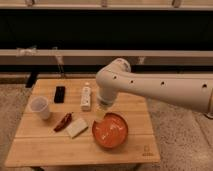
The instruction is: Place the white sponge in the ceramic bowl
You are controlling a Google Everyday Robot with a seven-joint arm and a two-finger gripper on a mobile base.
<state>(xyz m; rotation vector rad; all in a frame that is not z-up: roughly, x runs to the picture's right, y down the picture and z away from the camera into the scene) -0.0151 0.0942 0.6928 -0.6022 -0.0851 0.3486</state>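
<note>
The white sponge (pixel 76 128) lies flat on the wooden table (pixel 45 147), left of the ceramic bowl (pixel 110 132). The bowl is orange-red and stands at the table's front, right of the middle. My arm comes in from the right, and the gripper (pixel 101 112) hangs at its end over the bowl's far left rim, right of the sponge and apart from it.
A translucent plastic cup (pixel 40 107) stands at the left. A dark red item (pixel 63 122) lies beside the sponge. A black object (pixel 59 94) and a long white bottle-like object (pixel 86 97) lie at the back. A pale railing runs behind the table.
</note>
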